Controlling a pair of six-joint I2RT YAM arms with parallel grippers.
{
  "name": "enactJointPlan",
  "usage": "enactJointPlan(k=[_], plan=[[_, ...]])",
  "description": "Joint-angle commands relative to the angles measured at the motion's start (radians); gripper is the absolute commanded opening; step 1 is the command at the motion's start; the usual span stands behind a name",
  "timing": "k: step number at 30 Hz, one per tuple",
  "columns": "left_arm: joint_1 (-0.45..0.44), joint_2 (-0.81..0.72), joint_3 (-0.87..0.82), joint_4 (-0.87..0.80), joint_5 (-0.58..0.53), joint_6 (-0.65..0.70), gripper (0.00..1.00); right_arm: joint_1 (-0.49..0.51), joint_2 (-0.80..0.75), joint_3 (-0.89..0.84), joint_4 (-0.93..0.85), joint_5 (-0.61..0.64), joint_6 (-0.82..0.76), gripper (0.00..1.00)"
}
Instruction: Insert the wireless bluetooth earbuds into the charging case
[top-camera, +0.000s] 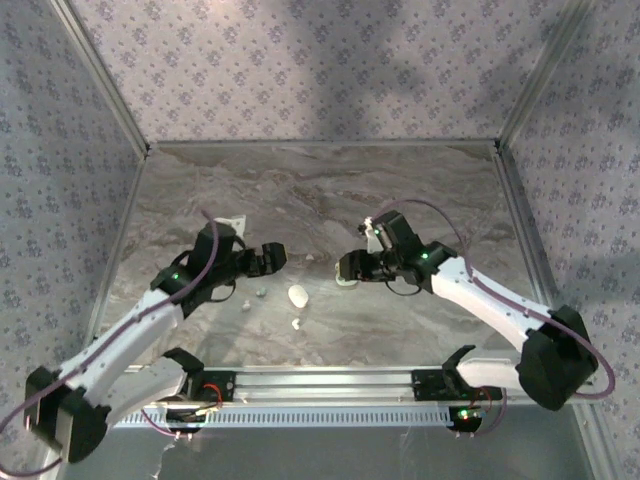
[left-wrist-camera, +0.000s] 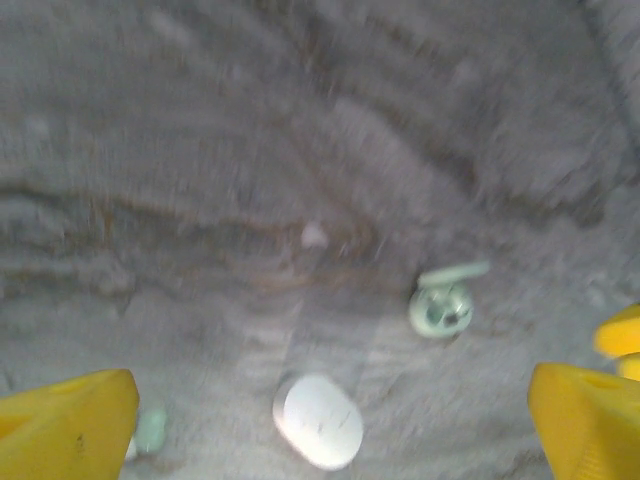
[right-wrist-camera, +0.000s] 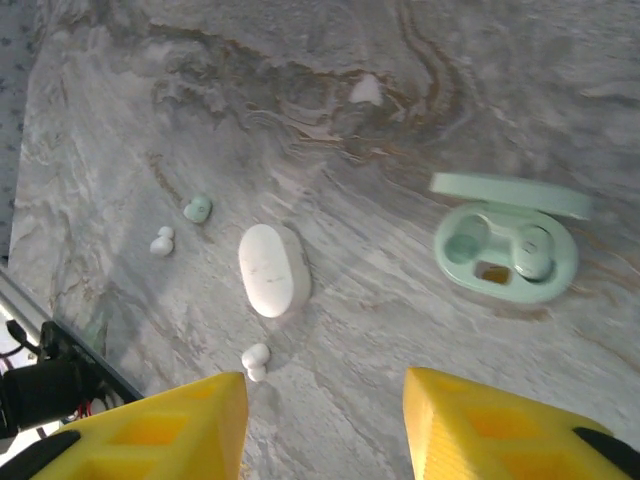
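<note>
Judging by how things are lying, the job is sitting partway through. The mint-green charging case is resting lid-up at 3 o'clock in the right wrist view, with 1 well looking filled and the other looking empty. The mint-green earbud is lying loose at 9 o'clock, well apart from that case and just beside a white earbud. A 2nd white earbud is lying near the 6 o'clock end of the shut white case.

The right gripper is hovering over the green case, its yellow fingers standing apart over bare table and gripping nothing. The left gripper is spread wide and gripping nothing either.

The next move is probably fetching the green bud, which is sitting just beside the left gripper's finger at 7 o'clock in the left wrist view. That is calling for a narrow, careful pinch on a tiny rounded piece, then lining it up with the empty well.

The right wrist view is giving the case's wells sharply, while the left wrist view is blurring them into a green smear. The overhead view is placing both arms but reducing the buds to specks.
</note>
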Motion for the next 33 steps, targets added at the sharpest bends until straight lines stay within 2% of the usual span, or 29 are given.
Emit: enactJointPlan(k=[1, 6, 15, 24, 33], plan=[[0.003, -0.109, -0.103, 0.148, -0.111, 0.028, 1.00, 0.041, 0.081, 0.084, 0.051, -0.012, 0.072, 0.42], [0.027, -0.270, -0.233, 0.194, -0.195, 0.073, 1.00, 0.109, 0.232, 0.198, 0.035, 0.024, 0.108, 0.38], [0.141, -0.465, -0.331, 0.140, -0.202, 0.066, 1.00, 0.234, 0.518, 0.432, 0.005, 0.053, 0.165, 0.37], [0.169, -0.431, -0.333, 0.142, -0.186, 0.045, 1.00, 0.333, 0.722, 0.572, 0.021, 0.101, 0.265, 0.37], [0.175, -0.426, -0.333, 0.148, -0.159, 0.042, 1.00, 0.361, 0.833, 0.639, 0.020, 0.119, 0.320, 0.37]])
